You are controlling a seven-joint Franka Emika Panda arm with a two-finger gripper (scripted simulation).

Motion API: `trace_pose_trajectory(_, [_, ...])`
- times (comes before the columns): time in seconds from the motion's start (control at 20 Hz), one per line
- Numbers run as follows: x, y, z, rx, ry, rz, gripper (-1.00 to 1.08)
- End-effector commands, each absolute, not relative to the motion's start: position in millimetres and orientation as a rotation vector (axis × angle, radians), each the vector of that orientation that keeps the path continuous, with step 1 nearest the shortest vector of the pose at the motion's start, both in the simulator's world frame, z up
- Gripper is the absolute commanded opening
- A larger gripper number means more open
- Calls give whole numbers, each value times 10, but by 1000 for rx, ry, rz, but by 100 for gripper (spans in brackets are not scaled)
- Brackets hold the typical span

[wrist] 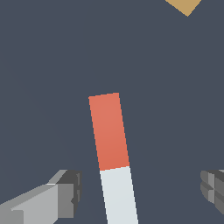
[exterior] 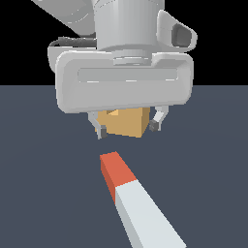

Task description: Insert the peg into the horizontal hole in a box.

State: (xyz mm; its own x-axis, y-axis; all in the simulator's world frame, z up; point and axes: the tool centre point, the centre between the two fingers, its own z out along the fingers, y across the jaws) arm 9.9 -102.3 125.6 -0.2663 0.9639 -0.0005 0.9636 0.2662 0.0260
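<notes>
The peg (exterior: 138, 201) lies flat on the dark floor, its red-orange end pointing away toward the box and its pale grey-white part running to the near edge of the exterior view. In the wrist view the peg (wrist: 113, 153) lies between the two fingers. The tan box (exterior: 127, 122) stands behind the peg, mostly hidden by the hand; only a corner of the box (wrist: 186, 6) shows in the wrist view. Its hole is partly visible. My gripper (exterior: 128, 128) hangs open above the floor with nothing between its fingertips (wrist: 72, 192), over the peg's far part.
The dark blue-grey floor (exterior: 43, 184) spreads all around. The arm's large white hand body (exterior: 123, 82) blocks much of the box in the exterior view.
</notes>
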Motion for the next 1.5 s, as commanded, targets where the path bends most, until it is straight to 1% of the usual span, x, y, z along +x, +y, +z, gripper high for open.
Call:
trace_pose_trajectory(0.0, [112, -1205, 1127, 1851, 2523, 25, 100])
trace_pose_trajectory(0.3, [167, -1548, 885, 1773, 2588, 12, 100])
trace_pose_trajectory(0.6, [219, -1752, 741, 1724, 2625, 3, 100])
trace_pose_trajectory(1.1, [236, -1806, 673, 1714, 2634, 0, 100])
trace_pose_trajectory(1.45, [233, -1802, 366, 1711, 2635, 0, 100])
